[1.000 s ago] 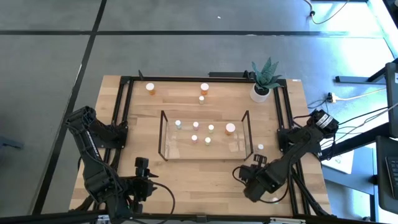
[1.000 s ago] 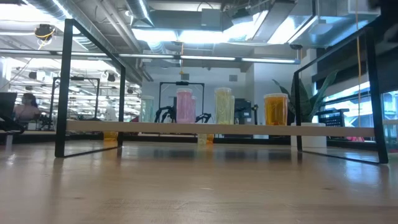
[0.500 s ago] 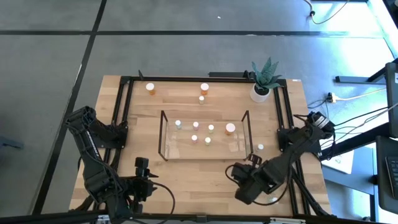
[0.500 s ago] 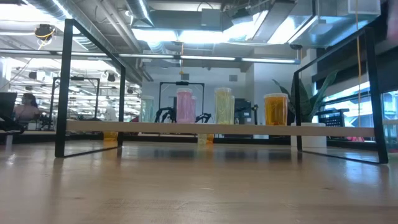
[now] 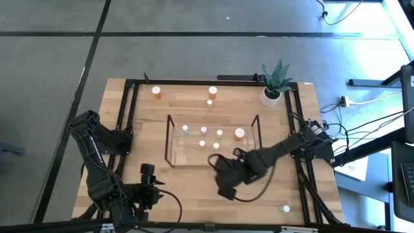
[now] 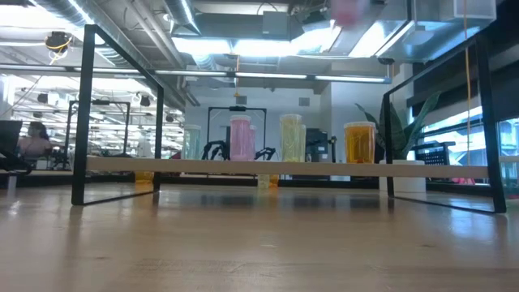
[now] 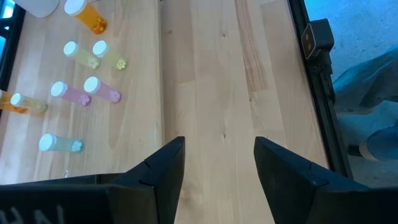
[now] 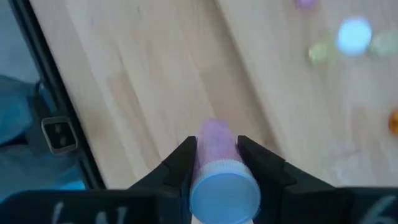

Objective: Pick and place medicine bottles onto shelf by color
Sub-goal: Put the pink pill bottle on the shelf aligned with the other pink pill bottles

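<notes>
The shelf (image 5: 172, 139) is a light wooden board with black frame ends at the table's middle. Several medicine bottles stand on it, among them a pink one (image 5: 203, 129) and an orange one (image 5: 239, 134). My right gripper (image 5: 215, 160) hovers over the shelf's near edge, shut on a pink bottle with a white cap (image 8: 216, 134). That bottle shows as a pink blur (image 6: 349, 10) at the top of the low view. My left gripper (image 7: 219, 146) waits open at the table's near left (image 5: 147, 173), with nothing between its fingers. My right gripper pinches the pink bottle's upper body (image 8: 215, 144), just under the white cap (image 8: 225, 190), between its two fingers. The fingers come from above, pointing steeply down. The bottle stands roughly upright, cap toward the wrist, lifted clear of table and shelf.
Two orange bottles (image 5: 156, 91) (image 5: 213, 92) and a small one (image 5: 209, 102) stand beyond the shelf. White-capped bottles sit at the right (image 5: 271, 153) and near right (image 5: 285, 208). A potted plant (image 5: 272, 95) is at the far right corner. Black rails (image 5: 132, 116) line both sides.
My right gripper has swung from the table's near right toward the left and far side, rising, and now hangs at the shelf's near edge. A pink blur has come into the top of the low view.
</notes>
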Robot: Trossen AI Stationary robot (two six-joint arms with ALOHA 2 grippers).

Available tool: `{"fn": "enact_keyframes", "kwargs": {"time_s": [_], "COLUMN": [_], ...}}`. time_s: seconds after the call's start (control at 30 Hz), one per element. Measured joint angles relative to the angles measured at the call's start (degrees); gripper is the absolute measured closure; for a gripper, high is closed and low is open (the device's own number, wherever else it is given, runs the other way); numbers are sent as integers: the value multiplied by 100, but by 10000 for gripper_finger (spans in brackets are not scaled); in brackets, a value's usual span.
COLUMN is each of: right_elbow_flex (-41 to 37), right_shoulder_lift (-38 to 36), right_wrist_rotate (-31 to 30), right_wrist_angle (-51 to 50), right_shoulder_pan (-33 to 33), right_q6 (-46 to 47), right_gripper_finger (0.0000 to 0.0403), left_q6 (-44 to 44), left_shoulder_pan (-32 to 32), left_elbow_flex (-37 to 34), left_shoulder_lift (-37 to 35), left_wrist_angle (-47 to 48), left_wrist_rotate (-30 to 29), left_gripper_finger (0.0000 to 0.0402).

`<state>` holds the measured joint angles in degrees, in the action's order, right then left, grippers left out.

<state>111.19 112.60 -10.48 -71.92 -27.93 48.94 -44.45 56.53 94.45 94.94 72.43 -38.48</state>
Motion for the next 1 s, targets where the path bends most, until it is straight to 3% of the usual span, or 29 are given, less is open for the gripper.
{"fn": "enact_keyframes", "kwargs": {"time_s": [0.43,1.0], "right_elbow_flex": [1447,1502], "right_shoulder_lift": [1366,2034], "right_wrist_rotate": [283,305], "right_wrist_angle": [17,202], "right_shoulder_pan": [945,1473], "right_q6": [-1406,-1816], "right_gripper_finger": [297,296], "left_q6": [0,-2], "left_shoulder_pan": [0,0], "left_elbow_flex": [0,1], "left_shoulder_lift": [0,0], "left_wrist_angle": [2,1], "left_wrist_rotate": [0,0], "left_gripper_finger": [216,216]}}
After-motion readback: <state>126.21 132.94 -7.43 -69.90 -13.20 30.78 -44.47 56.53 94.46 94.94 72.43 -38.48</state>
